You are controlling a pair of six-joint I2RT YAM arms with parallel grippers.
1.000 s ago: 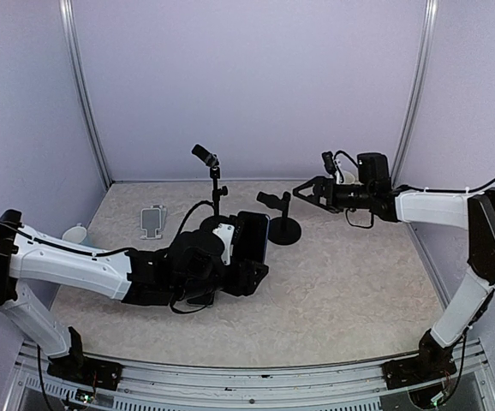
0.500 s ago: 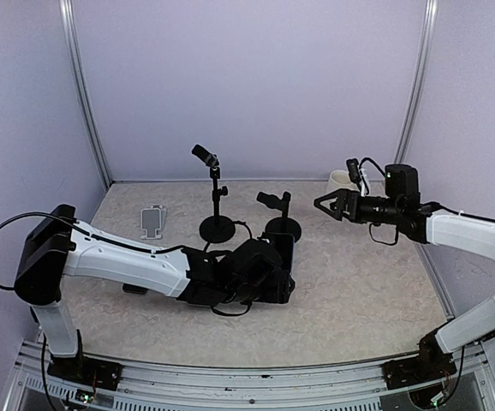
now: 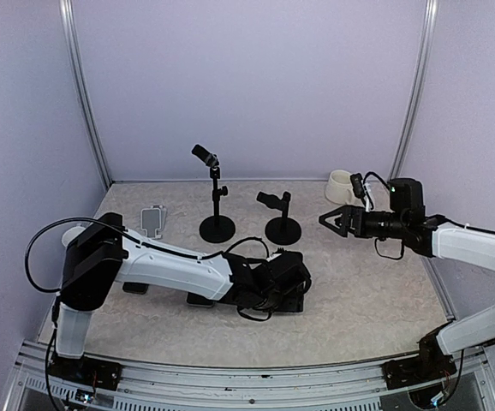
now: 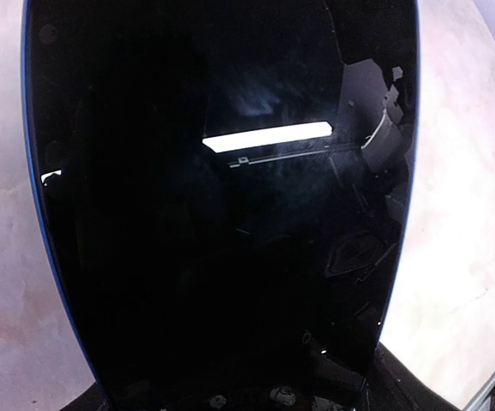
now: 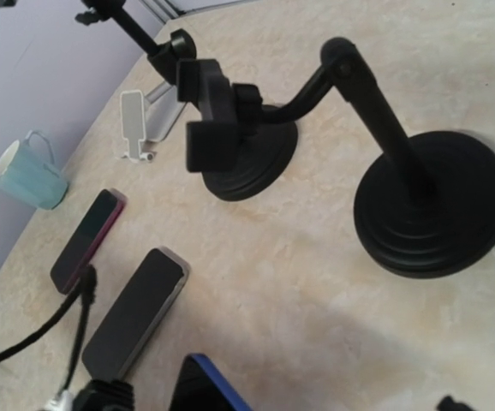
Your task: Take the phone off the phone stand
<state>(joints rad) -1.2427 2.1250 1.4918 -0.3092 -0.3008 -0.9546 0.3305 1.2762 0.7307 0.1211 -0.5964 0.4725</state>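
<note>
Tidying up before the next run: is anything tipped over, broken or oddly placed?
Nothing stands out. The tall stand and short stand are upright and empty, the left gripper holds the phone near the table, and two other phones lie flat.

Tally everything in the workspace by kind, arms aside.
Phones: 3 (blue-edged black phone, maroon-edged black phone, grey-edged black phone)
Black stands: 2 (taller black round-base stand, shorter black round-base stand)
White stands: 1 (flat white plastic stand)
Mugs: 2 (cream mug, pale teal mug)
Total: 8
</note>
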